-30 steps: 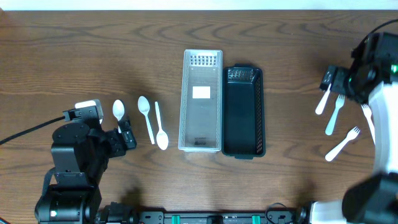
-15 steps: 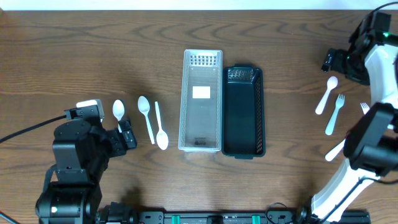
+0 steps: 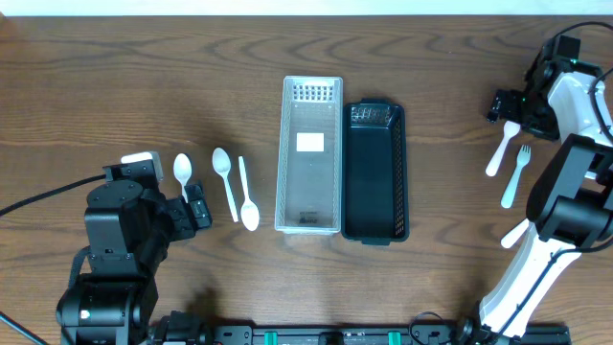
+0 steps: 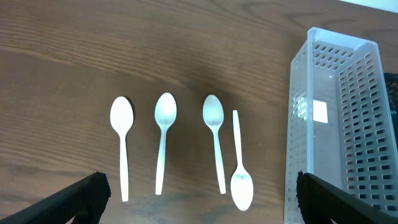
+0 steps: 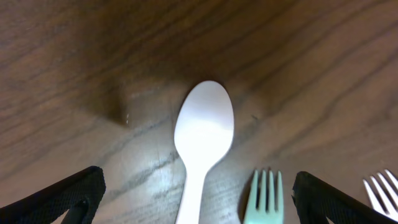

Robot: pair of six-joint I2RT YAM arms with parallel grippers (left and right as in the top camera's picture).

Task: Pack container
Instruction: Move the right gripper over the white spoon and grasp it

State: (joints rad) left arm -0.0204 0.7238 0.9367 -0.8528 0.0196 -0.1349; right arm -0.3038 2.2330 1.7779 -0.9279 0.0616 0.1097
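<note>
The clear perforated plastic basket (image 3: 309, 182) lies mid-table (image 3: 144, 77). Just beside it, toward the right arm, lies the black rectangular plastic tray (image 3: 375, 172). Only a white label (image 3: 309, 142) shows on the basket's floor; the tray's inside is too dark to read. The left claw (image 4: 198, 185), fingers wide apart, hovers near four white plastic spoons (image 4: 164, 140). The right claw (image 5: 198, 179), likewise spread, hangs over a single white plastic spoon (image 5: 202, 140) beside a pale green fork (image 5: 266, 199).

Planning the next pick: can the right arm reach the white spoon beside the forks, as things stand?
Probably yes. The right gripper hangs open over the spoon, its bowl lying bare between the fingers; the nearest fork lies beside it, apart.
</note>
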